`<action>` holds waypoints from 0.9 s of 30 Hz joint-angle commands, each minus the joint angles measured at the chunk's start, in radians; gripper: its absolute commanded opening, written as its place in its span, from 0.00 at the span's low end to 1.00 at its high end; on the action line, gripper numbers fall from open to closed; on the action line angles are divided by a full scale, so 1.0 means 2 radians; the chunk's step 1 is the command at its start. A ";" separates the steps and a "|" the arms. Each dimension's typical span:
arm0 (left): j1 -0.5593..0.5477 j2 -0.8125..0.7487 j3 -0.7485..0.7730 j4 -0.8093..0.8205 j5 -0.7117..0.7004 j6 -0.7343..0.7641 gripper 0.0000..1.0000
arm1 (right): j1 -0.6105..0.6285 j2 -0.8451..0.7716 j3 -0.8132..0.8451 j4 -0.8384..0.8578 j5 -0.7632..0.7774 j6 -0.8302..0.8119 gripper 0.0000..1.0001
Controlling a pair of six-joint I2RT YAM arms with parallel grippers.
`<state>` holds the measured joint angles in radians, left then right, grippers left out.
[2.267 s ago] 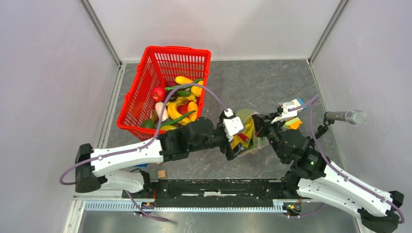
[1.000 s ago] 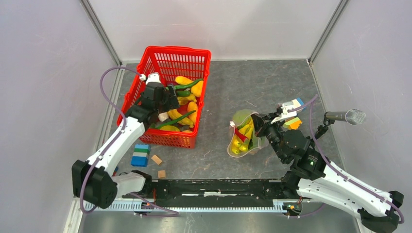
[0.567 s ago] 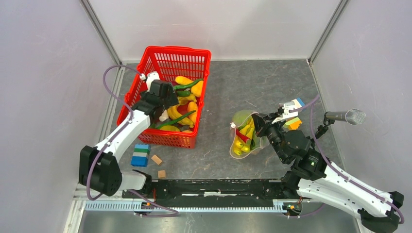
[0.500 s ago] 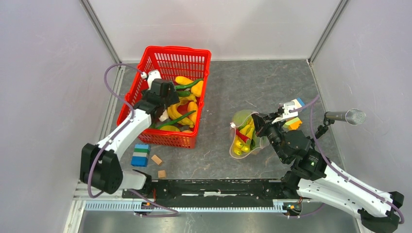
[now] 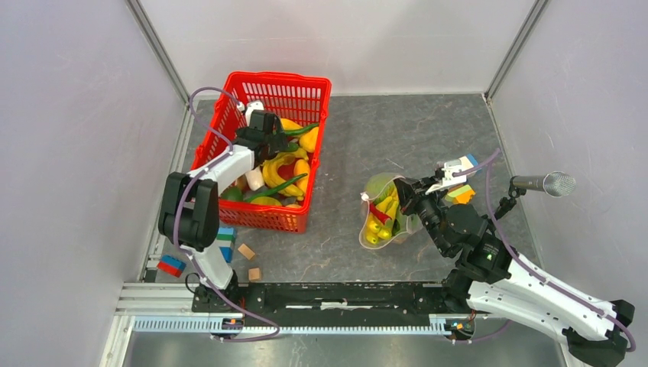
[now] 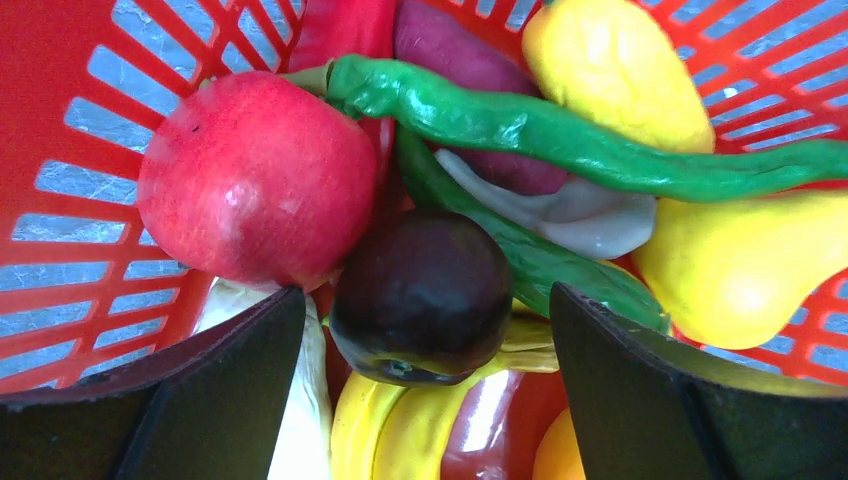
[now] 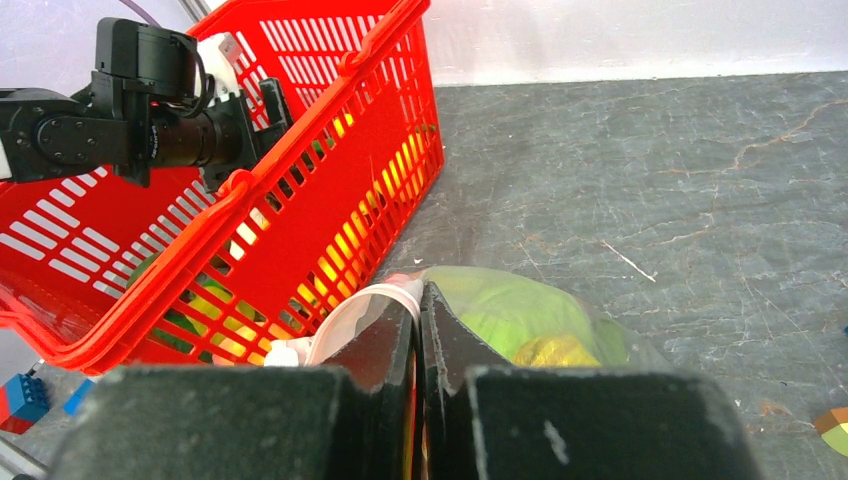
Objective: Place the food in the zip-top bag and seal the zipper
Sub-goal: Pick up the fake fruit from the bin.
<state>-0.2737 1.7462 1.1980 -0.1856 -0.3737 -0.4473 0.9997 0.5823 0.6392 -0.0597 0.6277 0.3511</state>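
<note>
Toy food fills the red basket point(image 5: 252, 84). My left gripper point(image 5: 269, 141) hangs inside it, open. In the left wrist view its jaws point(image 6: 424, 310) straddle a dark purple round fruit point(image 6: 422, 285), without touching it. A red apple-like fruit point(image 6: 255, 180), a green pepper point(image 6: 520, 125) and yellow bananas point(image 6: 400, 430) lie around it. The clear zip-top bag point(image 5: 386, 210) lies mid-table with yellow, red and green food inside. My right gripper point(image 5: 409, 200) is shut on the bag's mouth edge point(image 7: 418, 300), beside the pale pink zipper point(image 7: 350, 310). A green ball point(image 7: 520, 315) shows through the plastic.
Blue and green blocks point(image 5: 221, 241) and two small wooden blocks point(image 5: 246, 251) lie in front of the basket. Coloured blocks point(image 5: 461, 195) sit behind my right wrist. A microphone point(image 5: 546, 183) pokes in from the right wall. Grey walls close three sides.
My left arm has left the bag, swung to the basket and pushed deeper toward its back, still open. My right gripper has kept its hold on the bag.
</note>
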 commanded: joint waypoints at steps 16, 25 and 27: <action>0.018 -0.122 -0.058 0.014 0.087 0.005 0.33 | 0.002 0.000 0.006 0.048 -0.015 0.012 0.08; 0.015 -0.253 -0.064 0.013 0.214 0.028 0.37 | 0.002 0.001 0.006 0.050 -0.015 0.012 0.08; 0.010 -0.280 -0.061 0.032 0.281 0.032 0.38 | 0.002 0.003 0.006 0.051 -0.013 0.012 0.08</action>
<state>-0.2417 1.2911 1.0584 -0.1848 -0.0772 -0.4358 0.9997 0.5949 0.6392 -0.0471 0.6025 0.3626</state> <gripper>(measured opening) 0.661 0.081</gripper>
